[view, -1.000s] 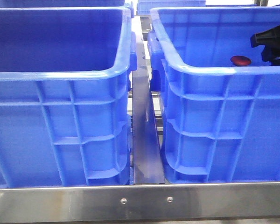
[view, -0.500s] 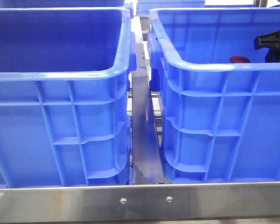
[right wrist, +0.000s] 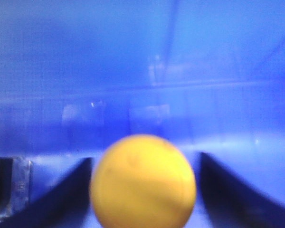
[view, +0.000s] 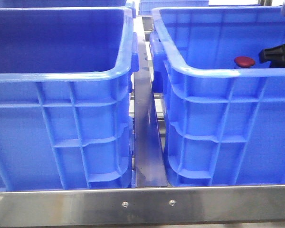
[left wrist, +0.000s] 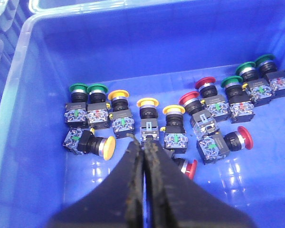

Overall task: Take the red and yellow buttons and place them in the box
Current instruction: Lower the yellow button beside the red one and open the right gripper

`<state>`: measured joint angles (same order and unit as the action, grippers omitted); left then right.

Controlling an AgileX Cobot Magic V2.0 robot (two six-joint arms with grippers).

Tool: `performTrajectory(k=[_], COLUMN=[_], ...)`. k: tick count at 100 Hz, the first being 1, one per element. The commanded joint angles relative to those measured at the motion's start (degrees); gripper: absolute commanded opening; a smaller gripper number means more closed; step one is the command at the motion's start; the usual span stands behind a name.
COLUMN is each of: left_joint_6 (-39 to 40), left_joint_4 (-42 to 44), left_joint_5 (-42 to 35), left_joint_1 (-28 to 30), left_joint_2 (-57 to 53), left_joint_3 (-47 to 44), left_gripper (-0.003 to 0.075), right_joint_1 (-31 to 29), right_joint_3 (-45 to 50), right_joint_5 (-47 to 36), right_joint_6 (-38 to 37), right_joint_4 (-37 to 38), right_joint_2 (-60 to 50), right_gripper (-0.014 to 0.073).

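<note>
Two blue crates stand side by side. Right gripper point(right wrist: 143, 190), inside the right box point(view: 218, 71), has its fingers spread around a yellow button point(right wrist: 143, 183); a red button point(view: 244, 61) lies nearby. Left gripper point(left wrist: 143, 149) hangs pressed together over assorted pushbuttons point(left wrist: 173, 128).

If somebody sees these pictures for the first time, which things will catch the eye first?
Two big blue crates fill the front view, side by side, with a red button showing above the right one's near rim. In the left wrist view, red, yellow and green push buttons lie on a crate floor. A yellow cap sits between the right fingers.
</note>
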<state>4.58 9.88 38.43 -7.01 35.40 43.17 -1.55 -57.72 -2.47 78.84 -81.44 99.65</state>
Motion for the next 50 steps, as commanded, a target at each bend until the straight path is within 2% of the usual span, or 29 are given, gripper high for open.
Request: performTrajectory(k=[1, 25, 50], left_joint_6=[-0.03, -0.03, -0.03], left_joint_4=[-0.22, -0.22, -0.22], left_joint_5=[-4.14, -4.14, -4.14], left_joint_1=[0.19, 0.19, 0.19], left_joint_2=[0.0, 0.0, 0.0], left_joint_3=[1.6, 1.6, 1.6], left_gripper=[-0.0019, -0.0019, -0.0019], right_joint_1=[-0.37, -0.37, -0.37], right_joint_3=[-1.37, 0.8, 9.22], right_joint_5=[-0.23, 1.59, 5.66], right_joint_6=[0.53, 0.53, 0.53], right_joint_4=[-0.59, -1.23, -1.41], right_joint_2=[-4.67, -12.53, -28.28], right_gripper=[0.0567, 0.0562, 0.0562])
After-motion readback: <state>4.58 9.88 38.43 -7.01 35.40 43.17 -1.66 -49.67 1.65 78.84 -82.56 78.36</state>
